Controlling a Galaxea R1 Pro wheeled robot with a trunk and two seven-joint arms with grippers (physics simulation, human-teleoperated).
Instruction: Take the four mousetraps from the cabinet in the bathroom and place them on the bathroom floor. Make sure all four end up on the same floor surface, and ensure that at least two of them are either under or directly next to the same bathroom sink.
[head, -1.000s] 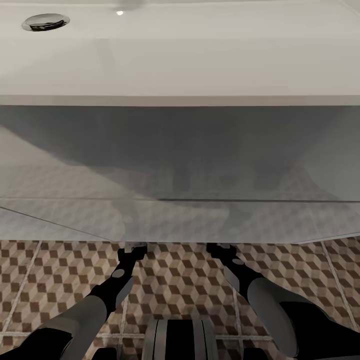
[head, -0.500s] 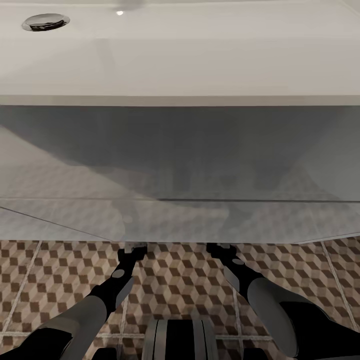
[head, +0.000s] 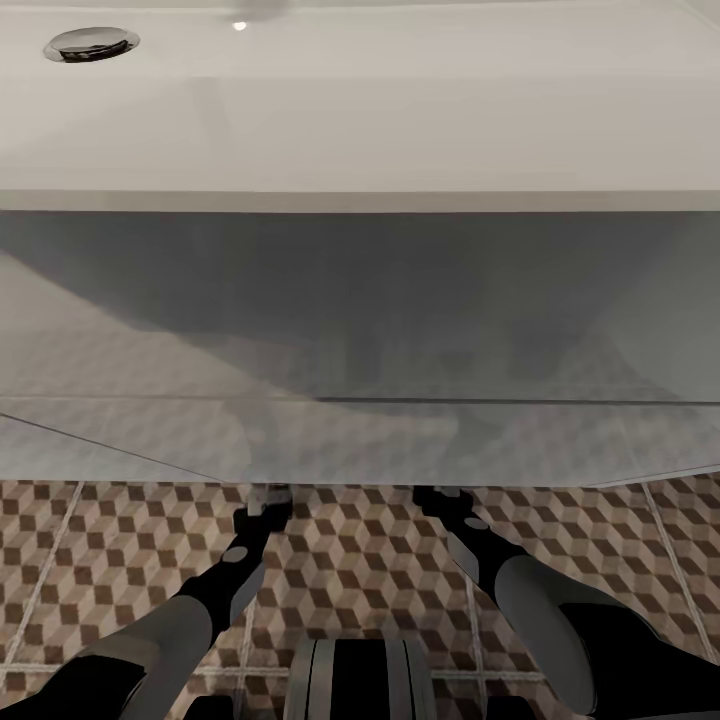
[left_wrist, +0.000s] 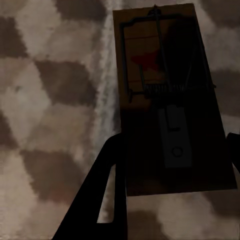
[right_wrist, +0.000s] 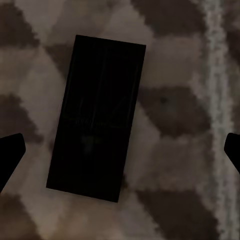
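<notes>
Two mousetraps under the sink (head: 360, 130): one (left_wrist: 167, 100) still gripped in the left claw (left_wrist: 170, 190), one (right_wrist: 97, 117) laid on the floor between the released right claw (right_wrist: 120, 150); two outstanding.

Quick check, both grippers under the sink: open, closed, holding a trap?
Left gripper: closed on a mousetrap, holding it just over the bathroom floor.
Right gripper: open wide, holding nothing; a second mousetrap lies below it.
</notes>
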